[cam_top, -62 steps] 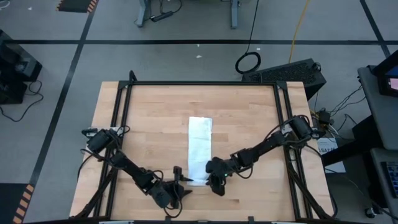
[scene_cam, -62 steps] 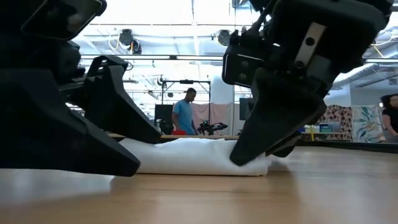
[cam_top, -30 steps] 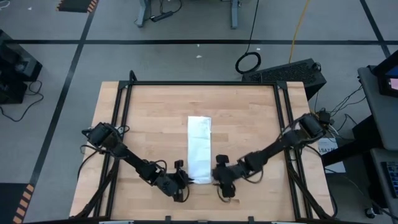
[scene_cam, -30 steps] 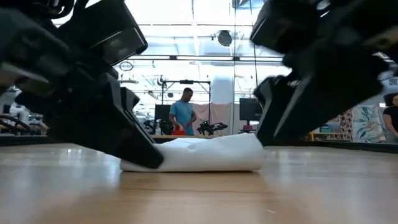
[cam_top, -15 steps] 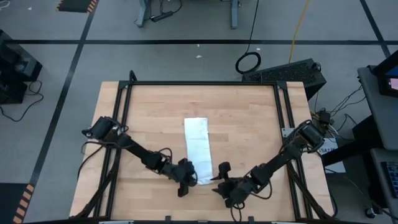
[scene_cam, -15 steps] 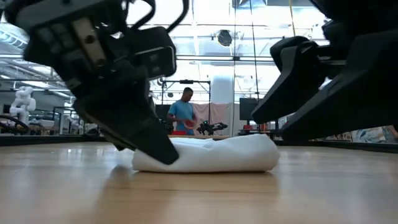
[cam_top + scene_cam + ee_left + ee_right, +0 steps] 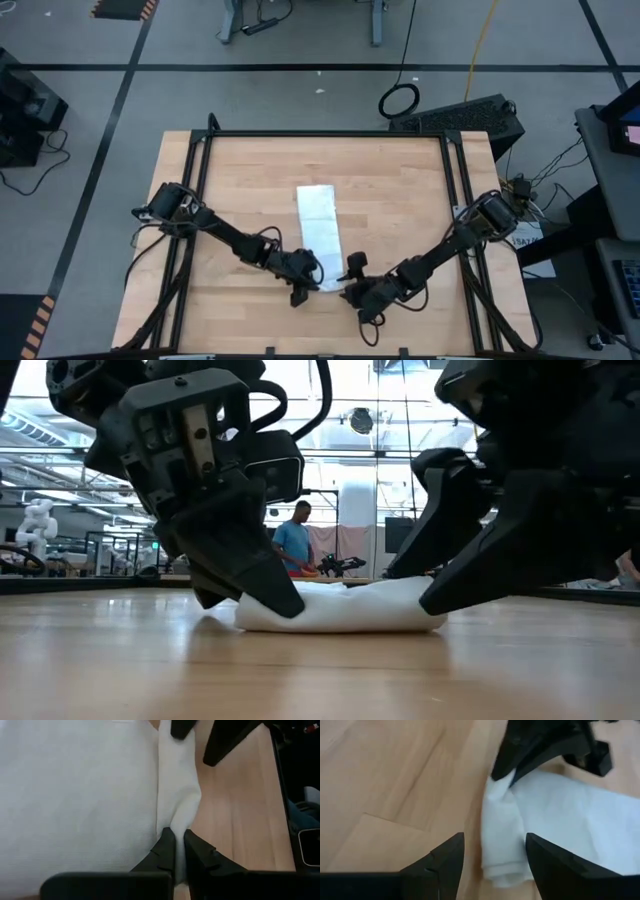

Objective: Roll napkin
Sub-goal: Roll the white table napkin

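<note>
The white napkin [image 7: 319,228] lies as a long strip on the wooden table [image 7: 240,170], running from the far side to the near side. Its near end is bunched into a low roll [image 7: 345,610] that rests on the wood. My left gripper [image 7: 307,283] is at the roll's left end, shut on the cloth [image 7: 178,839]. My right gripper [image 7: 351,284] stands open at the roll's right end. In the right wrist view its fingers [image 7: 495,847] straddle that end [image 7: 502,845]. My left gripper pinches a fold of cloth at the left end of the near roll [image 7: 178,822] between its two fingers. The fingers slant down from the table's left-far side. The roll stays on the table, slack. My right gripper: I cannot tell whether its fingers touch the napkin.
Black metal rails [image 7: 195,190] [image 7: 455,190] run along the table's left and right sides. Bare wood lies on both sides of the napkin. A person [image 7: 294,546] stands far off in the room beyond the table.
My left gripper has swung toward the table's right and far side, rolling its wrist, and has pushed into the napkin's near left corner. The near end has bunched thicker and shifted right, and the strip now lies slightly askew. My right gripper has rolled and risen a little beside the roll.
</note>
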